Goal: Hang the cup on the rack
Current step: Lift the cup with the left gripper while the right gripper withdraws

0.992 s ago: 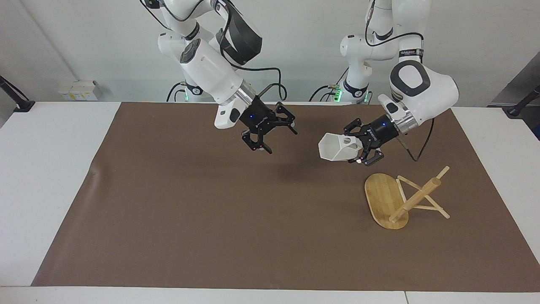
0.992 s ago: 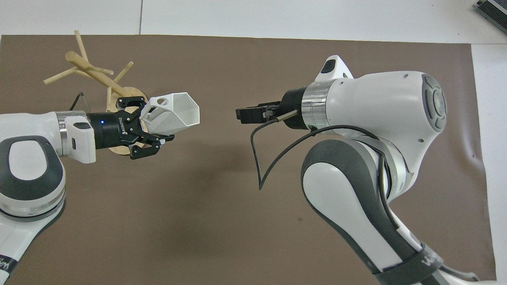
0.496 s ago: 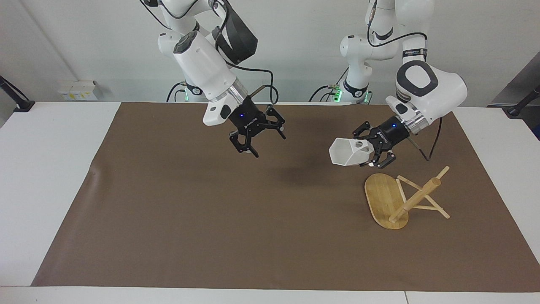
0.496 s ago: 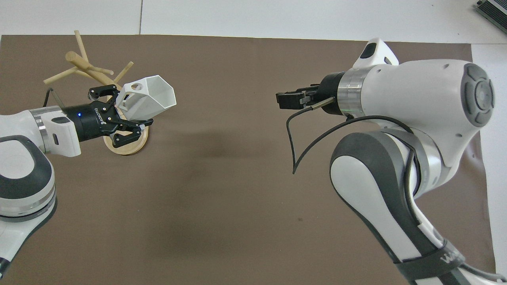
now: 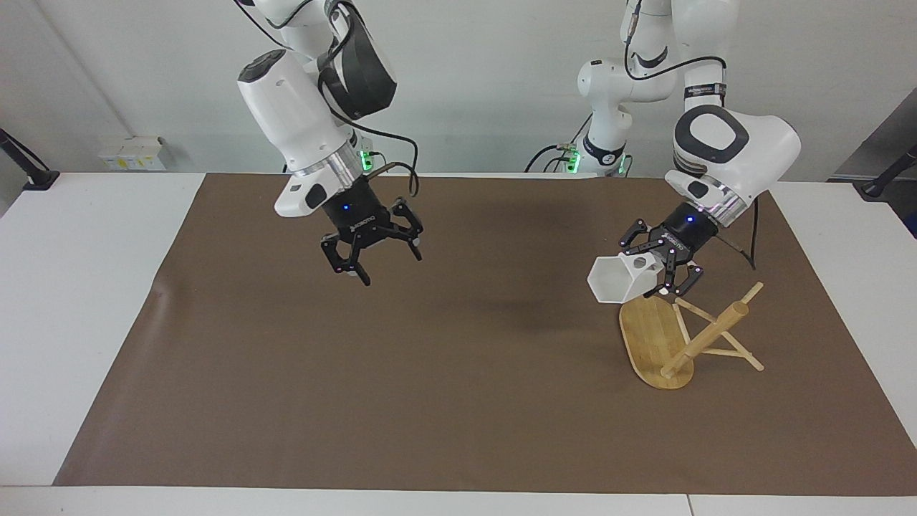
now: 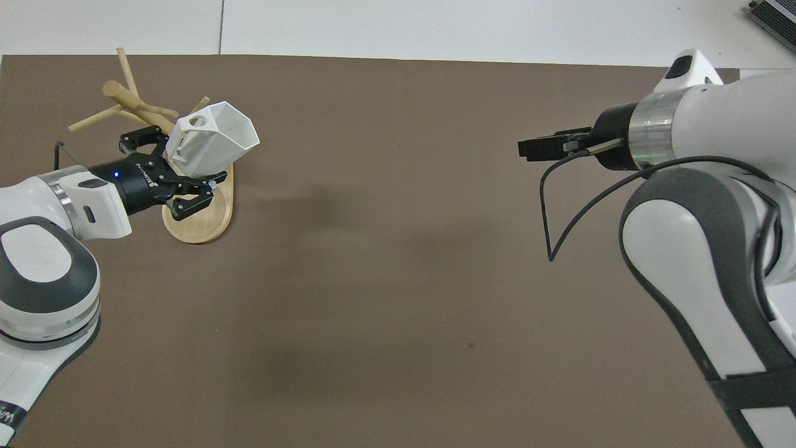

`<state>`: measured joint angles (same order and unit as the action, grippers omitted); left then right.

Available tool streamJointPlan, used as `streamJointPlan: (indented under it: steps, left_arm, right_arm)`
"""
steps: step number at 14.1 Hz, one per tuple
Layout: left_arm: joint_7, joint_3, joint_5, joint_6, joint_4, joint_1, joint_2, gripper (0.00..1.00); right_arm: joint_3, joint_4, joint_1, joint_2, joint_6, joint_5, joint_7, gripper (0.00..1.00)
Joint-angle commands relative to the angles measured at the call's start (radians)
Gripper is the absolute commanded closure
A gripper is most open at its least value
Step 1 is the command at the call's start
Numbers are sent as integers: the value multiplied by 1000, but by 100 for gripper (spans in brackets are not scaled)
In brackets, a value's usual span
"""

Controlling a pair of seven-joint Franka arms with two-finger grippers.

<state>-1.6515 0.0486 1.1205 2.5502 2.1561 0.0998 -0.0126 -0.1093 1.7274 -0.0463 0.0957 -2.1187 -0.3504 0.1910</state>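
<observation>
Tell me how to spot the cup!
Find the brown mat, then the light bamboo rack with thin pegs at the left arm's end. Held over its oval base by the left pincer is the small white six-sided cup, the only white thing there.

On my screen I see a white table (image 5: 86, 301) with a large brown mat (image 5: 430, 373) that covers most of its top. A plain white wall (image 5: 501, 72) stands at the robots' end of the table. A small white box with yellow marks (image 5: 132, 153) sits against this wall. A black clamp arm (image 5: 25, 165) is fixed at each table corner there. The light is even and soft.
</observation>
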Motion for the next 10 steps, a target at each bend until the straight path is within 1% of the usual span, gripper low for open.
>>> streamJointPlan:
  steps: [1,4,5,8,10]
  left_arm:
    - [39,-1,13,111,40,53,-10,100]
    - [123,-1,13,175,48,77,-7,100]
    - [140,-1,13,215,48,86,5,100]
    - [150,-3,13,228,53,83,6,100]
    - [189,-4,13,231,53,83,7,100]
  right_arm:
    - [60,20,0,-36,71,24,11,0]
    - [124,20,0,-47,158,24,65,0]
    - [141,20,0,-48,178,24,94,0]
    - [203,20,-1,-60,250,25,148,0]
    - [233,20,-1,-67,281,25,171,0]
